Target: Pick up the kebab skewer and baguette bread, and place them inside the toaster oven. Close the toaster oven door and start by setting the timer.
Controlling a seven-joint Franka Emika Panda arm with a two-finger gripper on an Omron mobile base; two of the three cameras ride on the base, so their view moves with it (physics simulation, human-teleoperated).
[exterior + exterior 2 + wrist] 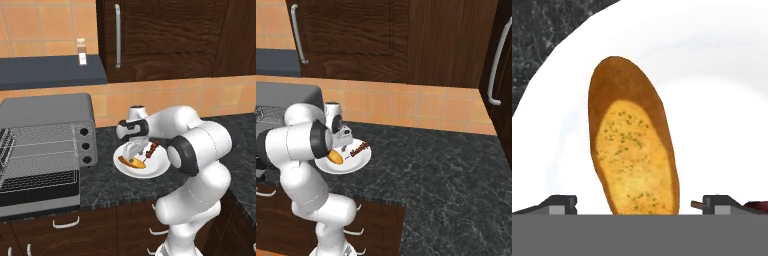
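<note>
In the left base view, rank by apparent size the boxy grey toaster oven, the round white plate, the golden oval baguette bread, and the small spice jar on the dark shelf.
1. Boxy grey toaster oven, largest by far.
2. Round white plate.
3. and 4. Golden oval baguette bread and small spice jar look alike in size; the jar stands farther back, so I won't rank them.
</note>
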